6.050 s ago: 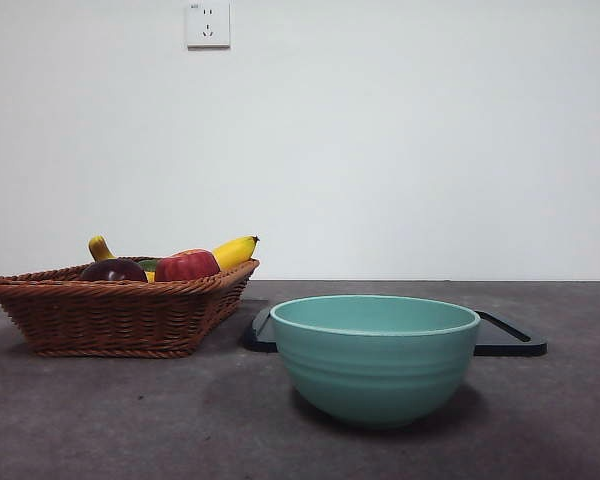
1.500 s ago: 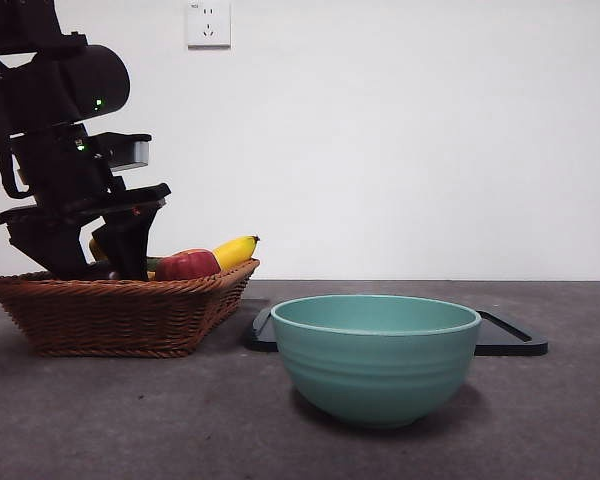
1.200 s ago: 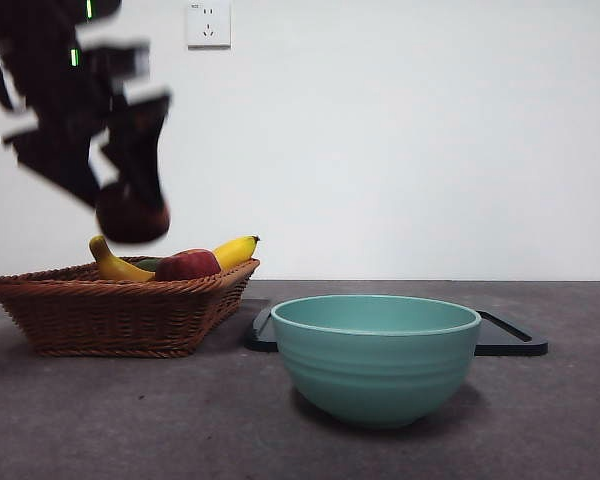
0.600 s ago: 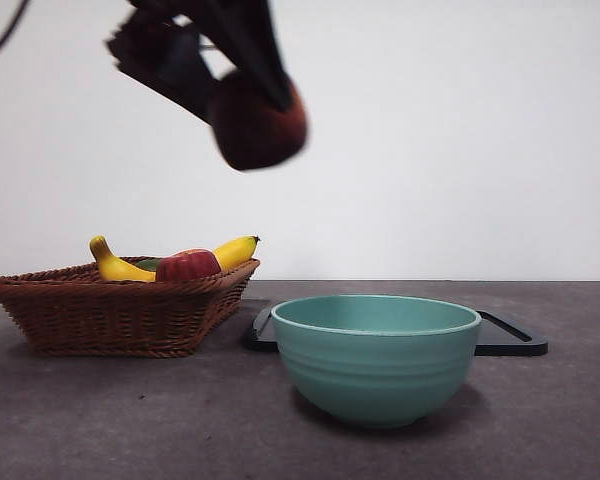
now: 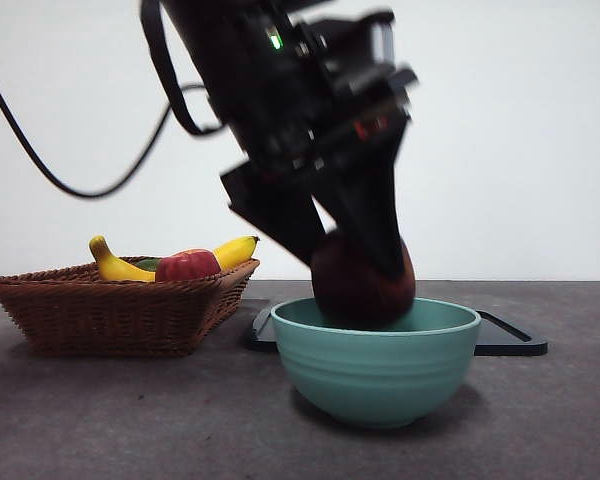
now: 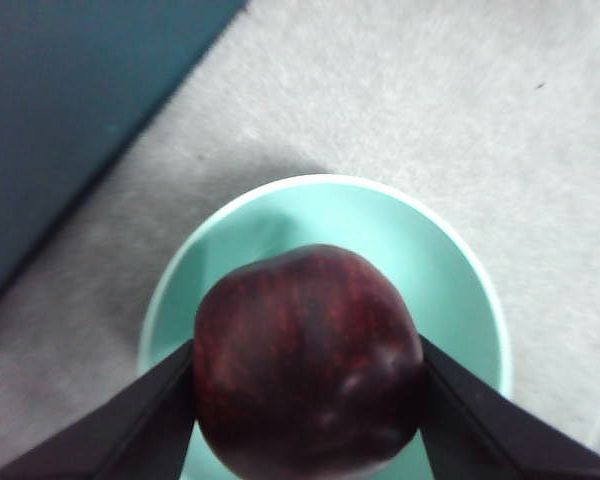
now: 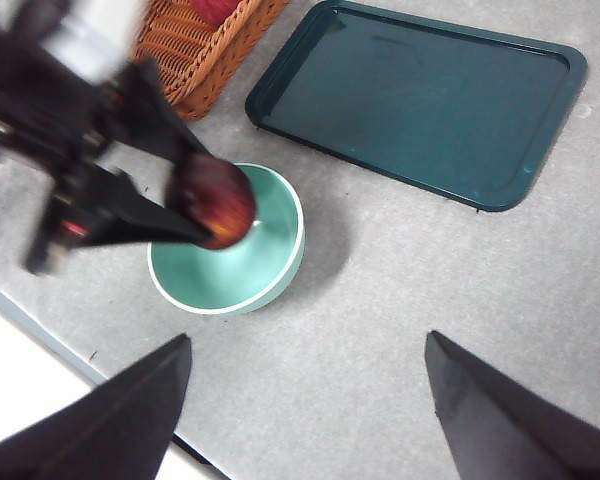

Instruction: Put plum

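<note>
The plum is dark maroon and glossy. My left gripper is shut on it and holds it in the mouth of the teal bowl, its lower part below the rim. In the left wrist view the plum sits between both jaws, above the bowl. The right wrist view shows the plum over the bowl from high above. My right gripper is open, empty and well above the table.
A wicker basket at the left holds a red apple and two bananas. A dark tray lies behind the bowl, also seen in the right wrist view. The basket's corner shows there too.
The left gripper lifted the plum out of the basket, carried it right and has come down with it into the bowl's mouth.
</note>
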`<state>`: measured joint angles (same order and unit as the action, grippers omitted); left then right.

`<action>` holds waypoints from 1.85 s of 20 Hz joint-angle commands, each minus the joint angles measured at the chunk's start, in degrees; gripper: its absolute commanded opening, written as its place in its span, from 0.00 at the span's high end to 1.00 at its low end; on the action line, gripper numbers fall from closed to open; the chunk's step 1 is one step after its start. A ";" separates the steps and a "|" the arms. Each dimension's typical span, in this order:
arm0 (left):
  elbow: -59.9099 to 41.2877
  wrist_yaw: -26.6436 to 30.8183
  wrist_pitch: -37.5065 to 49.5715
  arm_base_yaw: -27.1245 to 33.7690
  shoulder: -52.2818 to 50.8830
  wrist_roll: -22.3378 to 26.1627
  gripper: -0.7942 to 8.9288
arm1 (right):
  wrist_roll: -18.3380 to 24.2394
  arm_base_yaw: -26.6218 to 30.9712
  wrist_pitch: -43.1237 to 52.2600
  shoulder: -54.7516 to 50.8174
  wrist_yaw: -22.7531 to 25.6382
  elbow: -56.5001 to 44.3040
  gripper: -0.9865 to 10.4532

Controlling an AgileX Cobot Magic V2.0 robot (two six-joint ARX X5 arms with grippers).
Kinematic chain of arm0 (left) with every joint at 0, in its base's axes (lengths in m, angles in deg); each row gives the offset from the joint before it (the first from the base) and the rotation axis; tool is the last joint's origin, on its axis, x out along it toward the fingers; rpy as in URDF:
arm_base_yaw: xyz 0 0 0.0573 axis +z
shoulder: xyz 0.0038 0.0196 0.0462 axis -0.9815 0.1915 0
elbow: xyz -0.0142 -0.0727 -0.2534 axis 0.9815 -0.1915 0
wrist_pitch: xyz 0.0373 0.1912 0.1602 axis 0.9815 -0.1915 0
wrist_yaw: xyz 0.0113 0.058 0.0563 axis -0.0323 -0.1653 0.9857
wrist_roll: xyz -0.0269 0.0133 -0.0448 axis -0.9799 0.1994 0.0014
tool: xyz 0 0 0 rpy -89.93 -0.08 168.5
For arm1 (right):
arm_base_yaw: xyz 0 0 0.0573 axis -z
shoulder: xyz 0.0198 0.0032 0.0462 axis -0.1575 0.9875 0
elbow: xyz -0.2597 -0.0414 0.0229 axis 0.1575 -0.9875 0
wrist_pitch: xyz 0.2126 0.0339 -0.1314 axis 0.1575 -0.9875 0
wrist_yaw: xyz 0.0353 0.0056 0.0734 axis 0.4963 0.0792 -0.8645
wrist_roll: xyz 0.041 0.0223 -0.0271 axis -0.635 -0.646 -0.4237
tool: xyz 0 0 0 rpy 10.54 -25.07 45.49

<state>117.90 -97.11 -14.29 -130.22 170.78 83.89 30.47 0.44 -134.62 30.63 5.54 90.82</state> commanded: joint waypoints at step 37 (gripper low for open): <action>-0.31 -2.45 -6.62 16.72 -29.68 -4.79 0.53 | -0.42 -0.26 0.59 0.26 0.00 1.14 0.59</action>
<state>117.35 -99.19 -20.43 -112.91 140.11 79.80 30.47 0.44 -134.62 30.63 5.54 90.82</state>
